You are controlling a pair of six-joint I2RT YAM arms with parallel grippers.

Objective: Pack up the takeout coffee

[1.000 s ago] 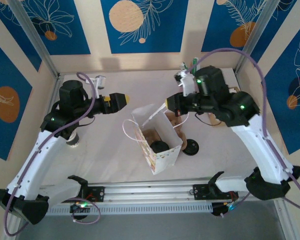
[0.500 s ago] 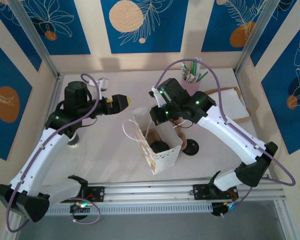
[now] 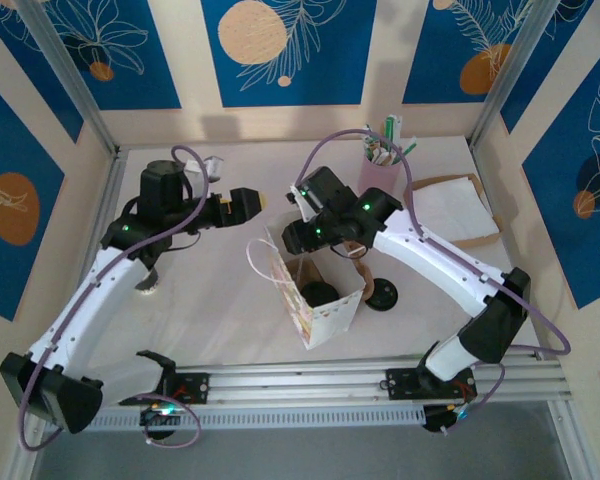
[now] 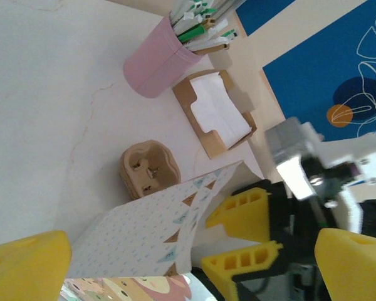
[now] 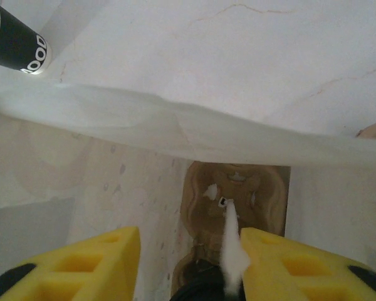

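Observation:
The takeout coffee (image 3: 318, 293) stands inside the open patterned paper bag (image 3: 332, 318) at mid-table, its black lid (image 5: 207, 291) showing low in the right wrist view. My right gripper (image 3: 292, 238) hangs over the bag's far rim, jaws apart (image 5: 189, 251). A white strip (image 5: 233, 241) hangs between them, against the right finger (image 5: 301, 263). A brown cup carrier (image 5: 238, 194) lies on the bag's floor. My left gripper (image 3: 242, 203) is open and empty to the left of the bag, facing its wall (image 4: 144, 232) and the right gripper (image 4: 222, 241).
A loose black lid (image 3: 383, 293) lies right of the bag. A pink holder of sticks (image 3: 380, 160) and a napkin tray (image 3: 450, 210) stand at the back right. Another brown carrier (image 4: 149, 169) sits behind the bag. A dark-banded cup (image 3: 145, 283) stands under the left arm.
My right arm swung left from the back right to above the bag's far rim, and its jaws parted. The left arm shifted only slightly.

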